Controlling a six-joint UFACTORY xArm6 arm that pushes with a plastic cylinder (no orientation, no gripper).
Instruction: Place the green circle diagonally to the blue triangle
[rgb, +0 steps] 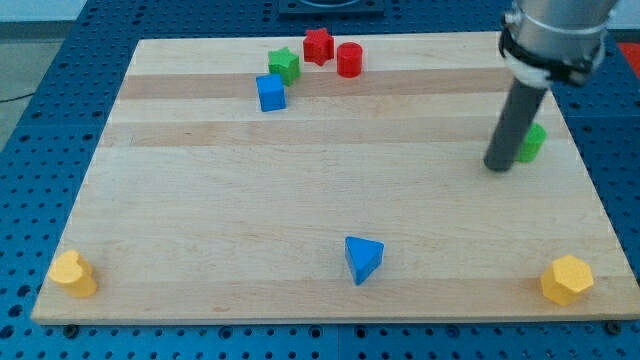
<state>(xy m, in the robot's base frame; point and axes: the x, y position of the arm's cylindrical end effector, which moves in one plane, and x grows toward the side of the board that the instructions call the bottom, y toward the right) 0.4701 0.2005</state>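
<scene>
rod: straight, dark grey | my tip (497, 167): blunt | collar: silver-grey, black band

We can't read any text, labels, numbers or brand marks anywhere here. The board (330, 190) is plain wood and the blocks are solid colour with nothing printed on them, and the rod (515, 125) is bare dark too.

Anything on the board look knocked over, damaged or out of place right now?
Nothing stands out. All blocks sit flat on the board and look whole. My tip is just left of the green circle, which the rod partly hides. The blue triangle lies alone near the view's bottom.
</scene>
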